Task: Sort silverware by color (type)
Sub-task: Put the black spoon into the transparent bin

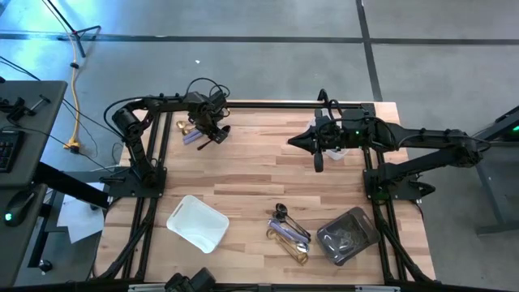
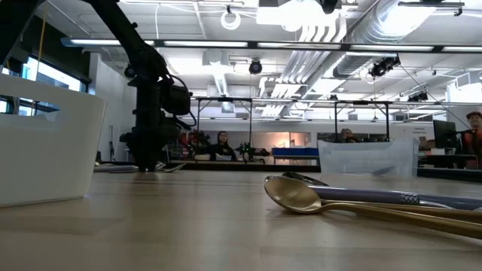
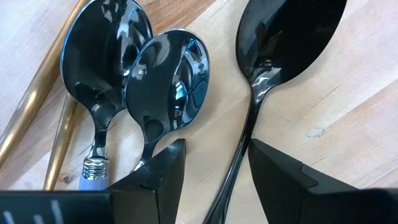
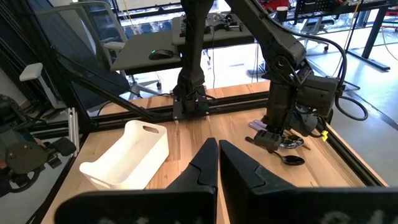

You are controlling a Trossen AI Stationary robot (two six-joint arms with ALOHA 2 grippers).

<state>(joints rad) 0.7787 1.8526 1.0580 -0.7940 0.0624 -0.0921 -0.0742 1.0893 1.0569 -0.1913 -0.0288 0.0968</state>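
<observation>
No readable text, label, brand, number or sign anywhere in the four views.

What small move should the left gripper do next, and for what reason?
Probably close. The left gripper is open, its fingers on either side of the black spoon's handle, low over the table. Closing should grip it for lifting.
</observation>
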